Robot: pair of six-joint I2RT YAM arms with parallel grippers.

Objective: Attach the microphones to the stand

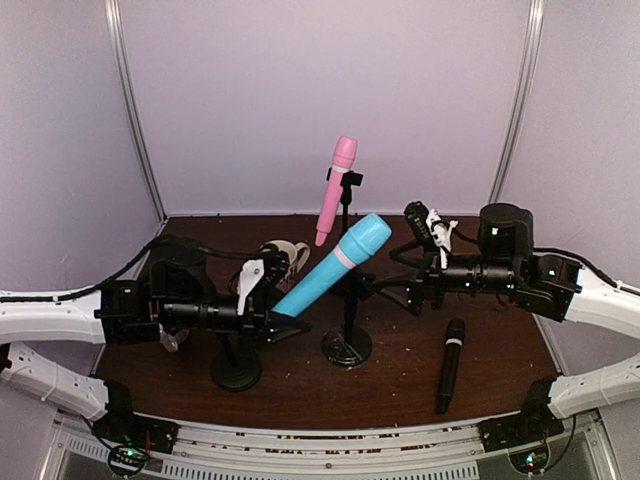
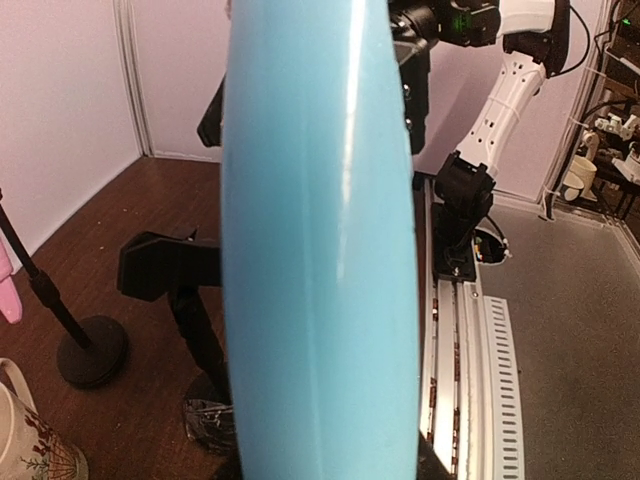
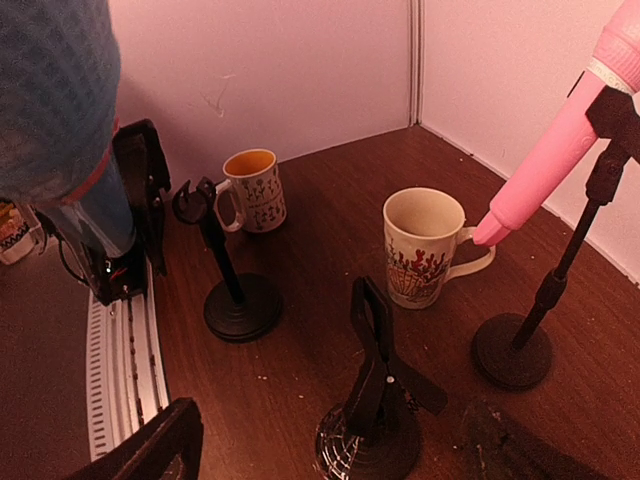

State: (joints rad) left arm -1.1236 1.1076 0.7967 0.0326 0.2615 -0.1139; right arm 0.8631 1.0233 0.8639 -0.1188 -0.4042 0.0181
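A light blue microphone [image 1: 333, 266] slants up to the right, and my left gripper [image 1: 272, 318] is shut on its lower end. It fills the left wrist view [image 2: 320, 240] and hides the jaws there. Its meshed head [image 3: 55, 90] hangs above the middle stand's empty clip [image 3: 380, 345]. The pink microphone [image 1: 337, 190] sits clipped in the back stand [image 3: 560, 270]. Flat on the table at the right lies the black microphone [image 1: 450, 365]. My right gripper [image 1: 405, 265] is open wide and empty, with the middle stand's clip in front of it, between its fingers [image 3: 150, 450].
The middle stand's base [image 1: 347, 345] and a third stand [image 1: 236, 372] rest on the brown table. One mug [image 3: 255, 190] is by the third stand, another mug [image 3: 420, 245] under the pink microphone's tip. A metal rail [image 2: 460, 380] runs along the near edge.
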